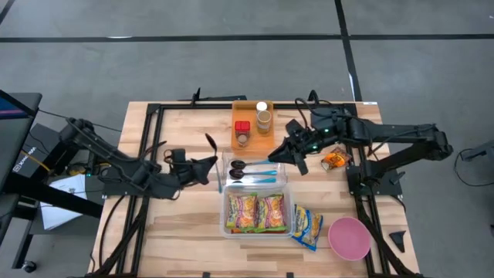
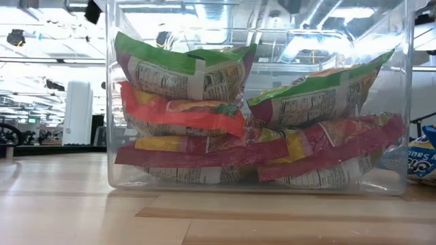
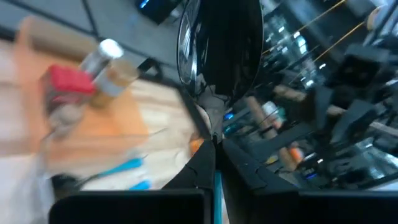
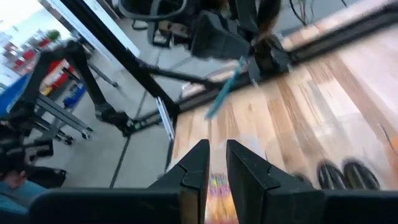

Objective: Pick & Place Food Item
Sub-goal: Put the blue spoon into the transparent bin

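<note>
A: What is seen from the high view?

B: A clear bin (image 1: pixel 255 193) is placed mid-table. Two snack packets (image 1: pixel 256 211) are seen in its near part, and three dark spoons with blue handles (image 1: pixel 251 171) in its far part. Behind it an orange tray (image 1: pixel 253 126) is found, carrying three small jars. A further packet (image 1: pixel 306 227) lies just beside the bin, next to a pink bowl (image 1: pixel 349 237). An orange packet (image 1: pixel 336 160) lies under the right arm.

A: And the grippers?

B: The left gripper (image 1: pixel 210 164) is held beside the bin's left wall, pinched shut on a spoon (image 1: pixel 214 157). The right gripper (image 1: pixel 272 155) is poised over the bin's far right corner, nearly closed; nothing can be made out between its fingers.

A: The low view?

B: The bin's wall fills it. Five stacked packets (image 2: pixel 184 71) are counted through it, and a blue packet (image 2: pixel 424 160) shows at the right edge. Neither gripper is seen.

A: The left wrist view?

B: A black spoon bowl (image 3: pixel 219 46) blocks the centre; the tray (image 3: pixel 81 106) and jars are blurred beside it.

A: The right wrist view?

B: Its fingers (image 4: pixel 193 171) are nearly together above the packets. The spoon bowls (image 4: pixel 342 174) are visible, and the other arm holds a blue handle (image 4: pixel 224 93) farther off.
</note>
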### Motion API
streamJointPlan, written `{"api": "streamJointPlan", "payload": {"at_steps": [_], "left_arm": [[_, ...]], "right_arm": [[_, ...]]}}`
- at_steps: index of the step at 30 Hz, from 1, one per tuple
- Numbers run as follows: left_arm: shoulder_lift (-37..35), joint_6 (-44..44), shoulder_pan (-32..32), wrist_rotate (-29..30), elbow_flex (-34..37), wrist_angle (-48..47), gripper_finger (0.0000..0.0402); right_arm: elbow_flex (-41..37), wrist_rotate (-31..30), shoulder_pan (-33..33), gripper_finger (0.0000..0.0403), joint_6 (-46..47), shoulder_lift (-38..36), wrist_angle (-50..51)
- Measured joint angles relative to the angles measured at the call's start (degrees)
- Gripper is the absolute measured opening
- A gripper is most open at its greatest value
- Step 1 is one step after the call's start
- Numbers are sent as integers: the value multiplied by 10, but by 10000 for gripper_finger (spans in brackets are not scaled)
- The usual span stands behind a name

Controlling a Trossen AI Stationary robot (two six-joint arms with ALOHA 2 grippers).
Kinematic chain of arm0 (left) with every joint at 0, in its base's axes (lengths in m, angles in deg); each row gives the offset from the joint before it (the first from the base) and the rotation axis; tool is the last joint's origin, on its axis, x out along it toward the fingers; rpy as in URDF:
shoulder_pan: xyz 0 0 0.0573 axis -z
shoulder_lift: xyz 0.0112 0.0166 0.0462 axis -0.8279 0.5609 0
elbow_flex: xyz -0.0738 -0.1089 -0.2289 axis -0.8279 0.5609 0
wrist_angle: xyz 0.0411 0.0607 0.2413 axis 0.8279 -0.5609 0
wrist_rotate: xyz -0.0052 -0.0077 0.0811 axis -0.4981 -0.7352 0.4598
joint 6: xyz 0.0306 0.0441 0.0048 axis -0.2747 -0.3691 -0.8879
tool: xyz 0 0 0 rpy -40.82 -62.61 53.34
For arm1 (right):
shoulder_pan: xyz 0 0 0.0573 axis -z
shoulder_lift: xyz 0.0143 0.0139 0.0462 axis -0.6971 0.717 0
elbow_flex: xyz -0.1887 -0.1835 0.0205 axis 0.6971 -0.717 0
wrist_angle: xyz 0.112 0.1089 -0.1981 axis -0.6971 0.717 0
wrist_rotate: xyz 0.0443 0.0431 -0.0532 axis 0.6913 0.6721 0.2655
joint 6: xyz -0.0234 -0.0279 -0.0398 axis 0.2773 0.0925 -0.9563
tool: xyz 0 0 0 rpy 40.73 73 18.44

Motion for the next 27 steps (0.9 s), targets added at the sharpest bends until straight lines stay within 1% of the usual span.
{"api": "streamJointPlan", "payload": {"at_steps": [3,7,12,16,20,22,27], "left_arm": [[17,-59,-16,1,0,97,2],[45,-77,-39,9,0,166,2],[82,-76,-67,9,0,218,2],[113,-75,-83,3,0,268,2],[132,-62,-91,-6,0,294,2],[137,-47,-91,-7,0,294,2],[137,-45,-91,-5,0,294,2]], "right_arm": [[0,1,-7,52,4,30,-51],[0,-3,-17,52,5,70,-104],[0,-73,-34,52,20,114,-109],[0,-99,-49,60,23,140,-109],[0,-101,-53,92,36,151,-102],[0,-103,-52,116,37,151,-105],[0,-106,-43,177,45,151,-101]]}}
